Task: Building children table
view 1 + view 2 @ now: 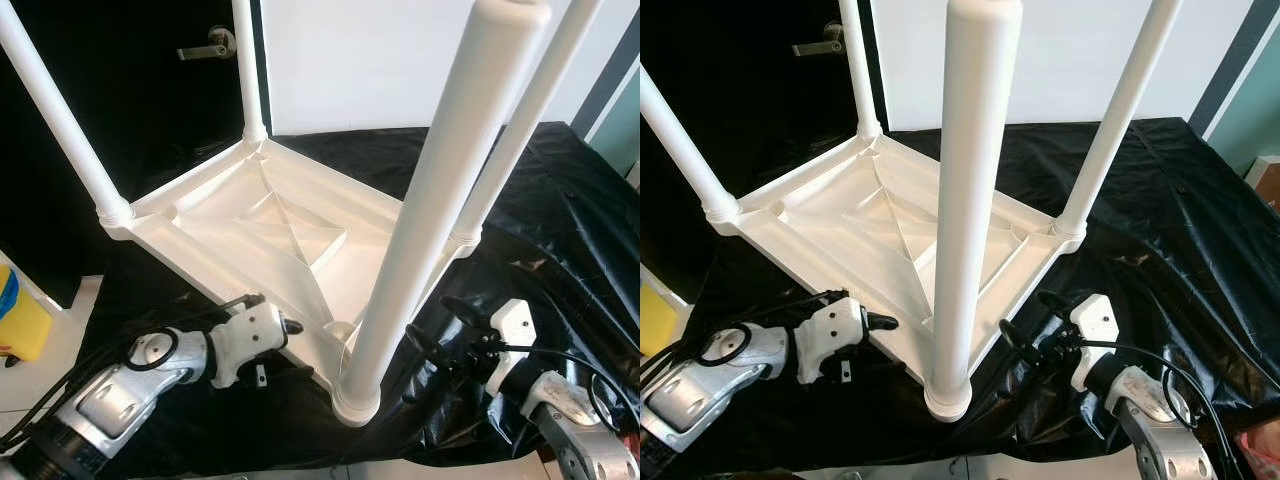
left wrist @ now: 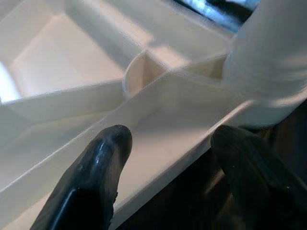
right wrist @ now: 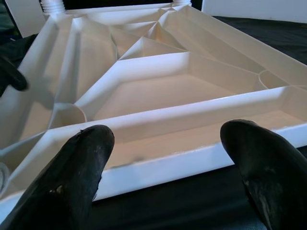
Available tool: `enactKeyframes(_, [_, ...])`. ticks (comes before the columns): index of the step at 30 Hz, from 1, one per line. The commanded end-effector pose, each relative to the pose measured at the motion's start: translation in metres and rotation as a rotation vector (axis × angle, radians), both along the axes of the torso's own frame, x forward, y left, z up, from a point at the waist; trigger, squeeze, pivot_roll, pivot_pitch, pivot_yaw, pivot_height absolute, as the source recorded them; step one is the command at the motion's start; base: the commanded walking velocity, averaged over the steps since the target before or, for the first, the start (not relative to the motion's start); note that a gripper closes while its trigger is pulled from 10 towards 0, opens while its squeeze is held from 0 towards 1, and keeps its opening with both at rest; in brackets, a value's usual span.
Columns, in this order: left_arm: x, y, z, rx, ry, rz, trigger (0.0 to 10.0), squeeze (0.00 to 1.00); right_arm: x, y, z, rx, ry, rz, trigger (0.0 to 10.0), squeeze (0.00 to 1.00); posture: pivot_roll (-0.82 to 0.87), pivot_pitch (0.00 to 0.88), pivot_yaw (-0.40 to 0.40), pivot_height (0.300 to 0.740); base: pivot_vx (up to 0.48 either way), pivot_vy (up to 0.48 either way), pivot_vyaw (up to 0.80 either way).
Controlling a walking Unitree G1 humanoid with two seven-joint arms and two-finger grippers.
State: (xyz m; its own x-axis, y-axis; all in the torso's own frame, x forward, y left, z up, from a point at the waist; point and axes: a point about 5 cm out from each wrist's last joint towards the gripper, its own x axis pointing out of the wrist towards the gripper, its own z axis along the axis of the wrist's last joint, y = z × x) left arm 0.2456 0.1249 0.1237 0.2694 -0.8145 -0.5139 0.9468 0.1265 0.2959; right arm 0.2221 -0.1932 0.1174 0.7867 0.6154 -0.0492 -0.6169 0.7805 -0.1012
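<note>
Lying upside down: white table with four legs raised

Resting inverted on a black plastic sheet [image 1: 560,200], the white children's table [image 1: 270,225] is seen with its ribbed underside turned upward and its top face down against the sheet. Four round white legs are fitted at the corners, each with its long axis running roughly vertical and its free end pointing up toward the camera. The nearest leg [image 1: 440,190] rises from the corner closest to the robot, its socket collar seated at the base; the other three are set at the left, far and right corners.

The left gripper [image 1: 288,327] is held at the near-left edge of the tabletop frame, just beside the nearest corner. In the left wrist view its fingers [image 2: 98,177] are seen apart, one over the rim channel and the other outside the rim above the dark sheet.

The right gripper [image 1: 1025,325] is placed at the near-right edge, its fingers [image 3: 81,167] spread wide and nothing clamped between them, the rim lying just ahead of the tips.

A door handle [image 1: 208,44] is visible on the dark door behind
</note>
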Motion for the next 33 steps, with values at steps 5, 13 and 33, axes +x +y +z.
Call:
enactKeyframes(5, [0.009,0.01,-0.015,0.142,-0.029,0.0,10.0,0.0,-0.004,0.004,0.001,0.012,0.019,0.032,10.0,0.0,0.0,0.039,0.005,0.74,0.0,0.0,0.0])
enactKeyframes(13, [0.027,0.024,-0.025,0.294,-0.065,-0.029,10.0,0.0,-0.008,0.002,0.003,0.018,0.029,0.023,10.0,0.0,-0.01,0.039,0.023,0.74,0.0,0.0,0.0])
enactKeyframes(33, [0.063,0.028,-0.025,0.441,0.092,-0.083,0.0,0.0,-0.01,0.003,0.001,0.016,0.034,-0.009,10.0,0.0,-0.03,0.043,0.053,0.74,0.0,0.0,0.0])
